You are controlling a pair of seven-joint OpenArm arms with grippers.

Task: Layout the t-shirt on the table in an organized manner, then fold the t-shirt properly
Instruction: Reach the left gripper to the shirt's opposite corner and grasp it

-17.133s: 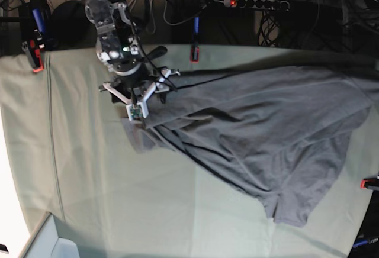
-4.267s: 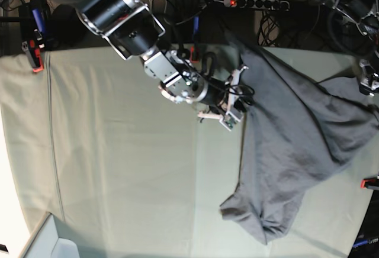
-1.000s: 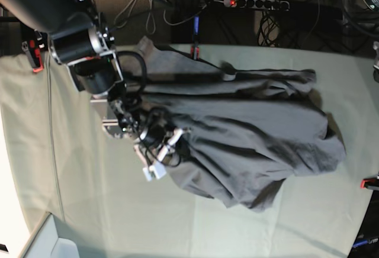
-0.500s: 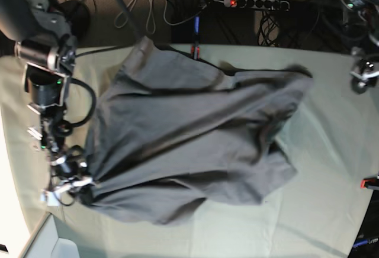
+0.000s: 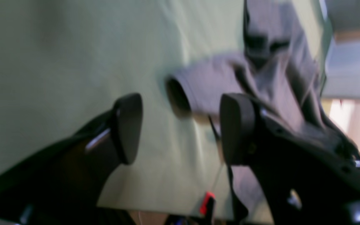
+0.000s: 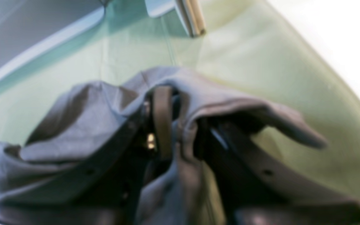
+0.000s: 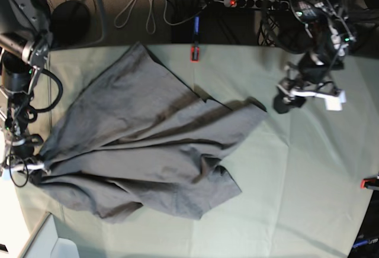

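The grey t-shirt [image 7: 148, 145] lies rumpled over the left half of the table [image 7: 296, 175], one corner reaching the far edge. My right gripper [image 7: 32, 166] sits at the shirt's left edge. In the right wrist view a fold of the t-shirt [image 6: 73, 125] drapes over the right gripper [image 6: 183, 109] and runs between its jaws, which stand slightly apart; blur hides whether they pinch it. My left gripper [image 7: 308, 98] hovers open and empty just right of the shirt. In its own view the left gripper [image 5: 180, 128] faces a sleeve opening of the t-shirt [image 5: 217, 84].
Red-black clamps [image 7: 193, 52] [image 7: 370, 182] grip the cloth at the far and right edges. A power strip [image 7: 254, 2] and cables lie behind the table. A pale box corner [image 7: 50, 240] sits at the front left, close to the right gripper.
The right gripper has dragged the shirt's edge further left, and the shirt has spread out and settled. The left arm has come down over the table's right side.
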